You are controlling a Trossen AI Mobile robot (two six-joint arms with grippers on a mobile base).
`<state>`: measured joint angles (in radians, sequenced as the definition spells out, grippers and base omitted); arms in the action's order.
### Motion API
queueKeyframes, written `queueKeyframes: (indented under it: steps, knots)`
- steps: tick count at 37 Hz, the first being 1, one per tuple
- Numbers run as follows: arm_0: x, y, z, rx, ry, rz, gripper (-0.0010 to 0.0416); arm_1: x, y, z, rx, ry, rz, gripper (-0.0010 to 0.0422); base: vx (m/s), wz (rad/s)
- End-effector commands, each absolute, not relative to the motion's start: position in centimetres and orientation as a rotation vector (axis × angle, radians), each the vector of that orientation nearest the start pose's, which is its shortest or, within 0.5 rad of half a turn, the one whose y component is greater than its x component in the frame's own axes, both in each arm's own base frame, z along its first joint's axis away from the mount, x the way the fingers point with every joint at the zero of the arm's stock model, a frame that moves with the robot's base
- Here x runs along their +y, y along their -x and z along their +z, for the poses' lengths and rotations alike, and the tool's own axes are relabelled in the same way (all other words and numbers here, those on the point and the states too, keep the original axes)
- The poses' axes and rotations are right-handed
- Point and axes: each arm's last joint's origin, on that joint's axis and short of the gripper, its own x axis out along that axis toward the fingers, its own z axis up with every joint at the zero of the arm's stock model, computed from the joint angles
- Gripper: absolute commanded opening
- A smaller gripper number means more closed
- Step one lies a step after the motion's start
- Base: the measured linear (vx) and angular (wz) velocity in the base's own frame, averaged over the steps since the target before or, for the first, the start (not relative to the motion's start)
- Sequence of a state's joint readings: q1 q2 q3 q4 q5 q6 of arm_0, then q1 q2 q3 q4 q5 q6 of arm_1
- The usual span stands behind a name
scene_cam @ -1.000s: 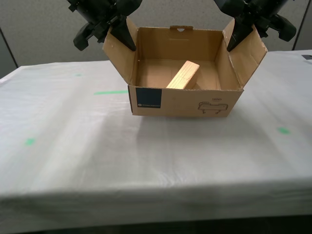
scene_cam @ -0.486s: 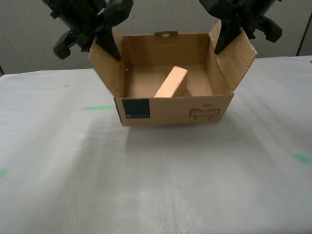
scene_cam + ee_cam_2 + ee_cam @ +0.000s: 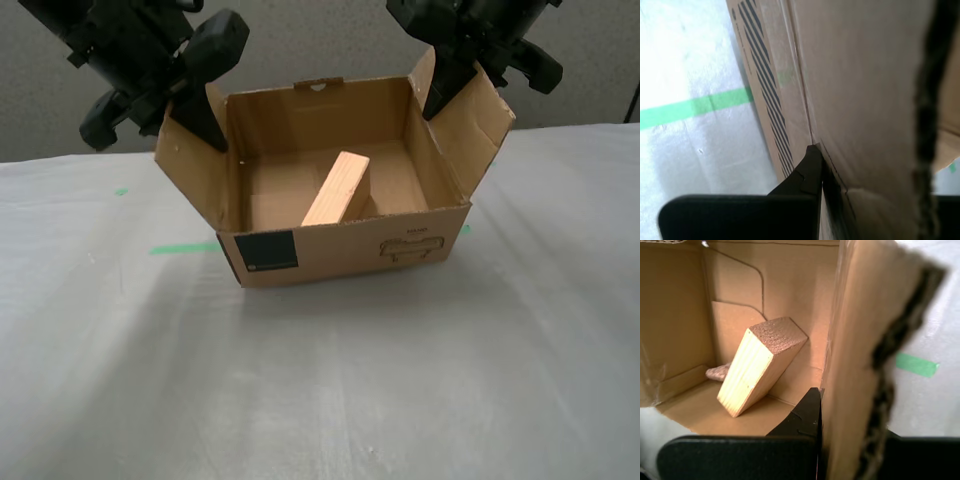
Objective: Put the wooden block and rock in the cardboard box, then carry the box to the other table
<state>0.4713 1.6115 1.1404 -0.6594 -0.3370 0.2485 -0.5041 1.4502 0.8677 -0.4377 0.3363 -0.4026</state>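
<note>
The cardboard box (image 3: 340,255) stands open on the other table (image 3: 350,390), whose wrinkled pale top carries green tape. The wooden block (image 3: 337,189) leans tilted inside it. In the first wrist view the block (image 3: 760,365) rests over the rock (image 3: 717,372), which sits on the box floor. My first gripper (image 3: 440,85) is shut on the side flap at the exterior view's right, seen close up at the flap (image 3: 850,390). My second gripper (image 3: 195,112) is shut on the opposite flap, with the box's outer wall (image 3: 865,100) filling its view. Whether the box touches the table I cannot tell.
A long green tape strip (image 3: 185,247) lies beside the box at the exterior view's left, and also shows as a tape strip (image 3: 695,110) in the second wrist view. A small tape piece (image 3: 917,365) lies by the other side. A grey partition wall (image 3: 320,40) stands behind the table.
The whole scene has shifted: the camera has moved closer, so the table and box look larger and lower in the picture. Both grippers keep hold of the flaps. The block has not moved in the box.
</note>
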Motion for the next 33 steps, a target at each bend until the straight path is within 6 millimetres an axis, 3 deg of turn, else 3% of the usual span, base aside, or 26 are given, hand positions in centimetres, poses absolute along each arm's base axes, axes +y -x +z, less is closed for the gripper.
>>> queueKeyframes:
  steps: [1, 22, 33]
  knots:
    - [15.4, -27.6, 22.1, 1.240, -0.133, 0.572, -0.0001, -14.4, -23.8, 20.3, 1.157, 0.276, -0.592, -0.0001, 0.017, 0.007]
    - [15.5, -27.9, 21.2, 1.207, -0.139, 0.576, -0.0001, -14.6, -24.3, 20.0, 1.143, 0.286, -0.592, -0.0001, -0.007, -0.001]
    - [16.3, -29.4, 18.5, 1.240, -0.140, 0.564, -0.0001, -15.0, -25.1, 18.5, 1.166, 0.289, -0.568, -0.0001, -0.016, 0.002]
